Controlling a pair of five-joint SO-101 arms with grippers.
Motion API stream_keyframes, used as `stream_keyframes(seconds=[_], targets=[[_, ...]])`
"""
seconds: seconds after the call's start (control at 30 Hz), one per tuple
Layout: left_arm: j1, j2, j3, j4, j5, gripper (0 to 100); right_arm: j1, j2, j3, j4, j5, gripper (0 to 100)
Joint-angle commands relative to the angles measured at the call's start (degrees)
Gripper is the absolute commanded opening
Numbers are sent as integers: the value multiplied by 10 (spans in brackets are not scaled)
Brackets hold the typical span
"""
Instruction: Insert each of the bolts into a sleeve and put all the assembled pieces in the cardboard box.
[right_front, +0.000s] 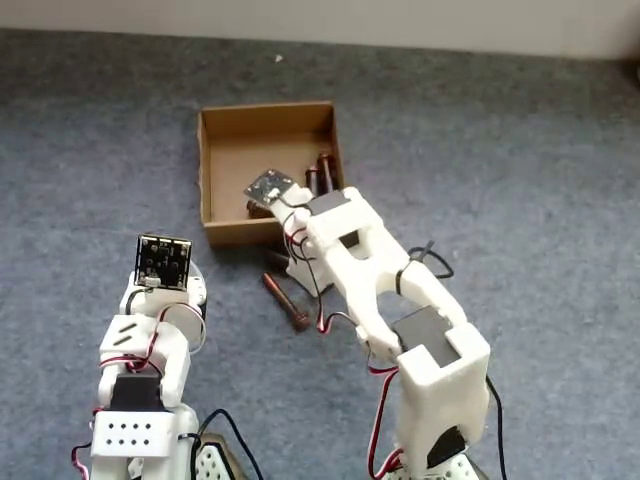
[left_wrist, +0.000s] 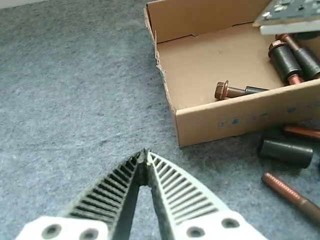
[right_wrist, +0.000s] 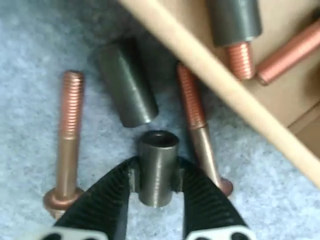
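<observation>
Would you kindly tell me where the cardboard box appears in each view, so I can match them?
High view: the cardboard box sits upper centre, the right arm over its near wall.
Left wrist view: the box lies beyond the left gripper, open side showing.
Right wrist view: the box's wall crosses just past the sleeve in the right gripper.
Shared landmark: the loose bolt on the carpet beside the box.

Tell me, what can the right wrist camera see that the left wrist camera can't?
Right wrist view's extra: the right gripper pinching a dark sleeve. Left wrist view's extra: the left gripper, shut and empty over the carpet, and a hex-headed bolt lying in the cardboard box. Shared: the box's front wall, a loose sleeve on the carpet and a bare bolt beside it.
</observation>
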Motion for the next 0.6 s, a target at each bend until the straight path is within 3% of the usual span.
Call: stream_keyframes(seconds=[0.0,0.27,0.57], targets=[[-8,-6,-1,-11,-9,7,-13,-3,2,7,5,6],[-8,-6,-1,-10,-9,7,-21,-192,10,76,1,6],[-8,-6,-1,-9,-13,7,-14,-416,160,87,-44,6]])
